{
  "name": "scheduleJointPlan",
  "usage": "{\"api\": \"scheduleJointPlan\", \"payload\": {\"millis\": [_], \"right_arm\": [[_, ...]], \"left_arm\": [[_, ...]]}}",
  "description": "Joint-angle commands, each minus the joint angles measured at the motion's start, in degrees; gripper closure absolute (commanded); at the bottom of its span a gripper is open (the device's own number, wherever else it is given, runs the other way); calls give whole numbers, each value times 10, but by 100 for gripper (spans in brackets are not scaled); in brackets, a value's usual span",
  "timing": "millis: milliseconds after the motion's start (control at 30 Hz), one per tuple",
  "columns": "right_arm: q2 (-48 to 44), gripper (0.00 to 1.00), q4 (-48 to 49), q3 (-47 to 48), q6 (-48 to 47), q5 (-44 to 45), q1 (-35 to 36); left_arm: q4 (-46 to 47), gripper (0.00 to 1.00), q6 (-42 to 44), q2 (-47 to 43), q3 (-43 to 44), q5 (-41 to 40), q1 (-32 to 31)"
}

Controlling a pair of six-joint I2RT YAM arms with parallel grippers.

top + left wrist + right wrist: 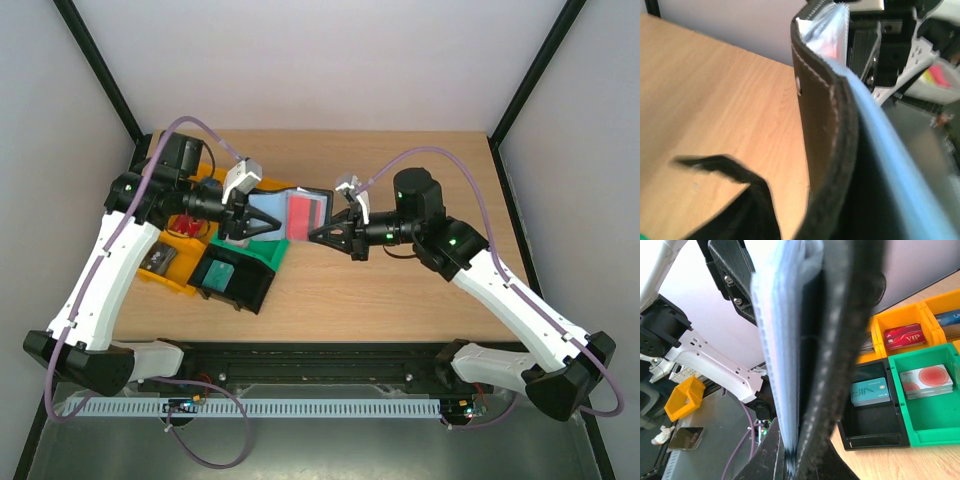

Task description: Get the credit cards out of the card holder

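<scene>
The card holder (840,340) is filling the right wrist view edge-on: a black fold with pale blue-grey clear pockets lying against it. The right gripper (315,235) is pinching its fingers together on the holder's right edge, keeping it spread open above the table (400,290), midway between the two arms. A red credit card (303,210) is showing through the right-hand pocket. The left gripper (240,222) is reaching onto the holder's left half. One blurred finger (725,167) is standing clear of the stitched leather edge, and whether that gripper is gripping cannot be told.

Beyond the holder, a black bin (875,435) is holding a teal card-like piece (869,391), whose white lettering appears to read "VIP". Just beside it, a green bin (935,425) is carrying a small stack of white cards with red circles (927,381). Farther back, an orange bin (880,322) is holding a red card (903,335) marked "VIP".
</scene>
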Motion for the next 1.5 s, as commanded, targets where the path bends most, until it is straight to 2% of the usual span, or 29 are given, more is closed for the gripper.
{"api": "scheduleJointPlan", "payload": {"millis": [0,67,133,200,233,267,300,500,700,733,1033,1233,1467], "right_arm": [[0,98,29,15,-3,3,2],[0,98,29,15,-2,5,3],[-2,98,29,15,-3,9,3],[-4,97,26,15,-5,24,3],[-6,92,25,13,-6,35,3],[-9,81,25,11,-6,47,3],[-13,76,29,6,-4,58,3],[-39,50,61,-20,-4,101,2],[-59,43,73,-30,-23,107,2],[-60,43,74,-31,-26,110,1],[-38,67,73,-19,-35,92,1],[-13,86,125,-16,20,89,2],[-2,90,217,-34,87,101,10]], "left_arm": [[1,70,-9,-12,8,31,-4],[6,90,-21,-14,6,31,-5],[9,95,-27,-16,7,27,-4],[12,97,-31,-17,7,20,-4],[14,98,-35,-18,7,14,-4],[16,98,-38,-19,7,5,-4],[21,98,-42,-20,8,-4,-4],[20,98,-38,-30,18,-33,-4],[0,98,-18,-31,43,-75,-11],[-1,98,-17,-31,47,-81,-13],[9,98,-27,-28,53,-96,-16],[17,98,-34,-33,41,-90,-16],[19,98,-34,-34,29,-80,-17]]}}
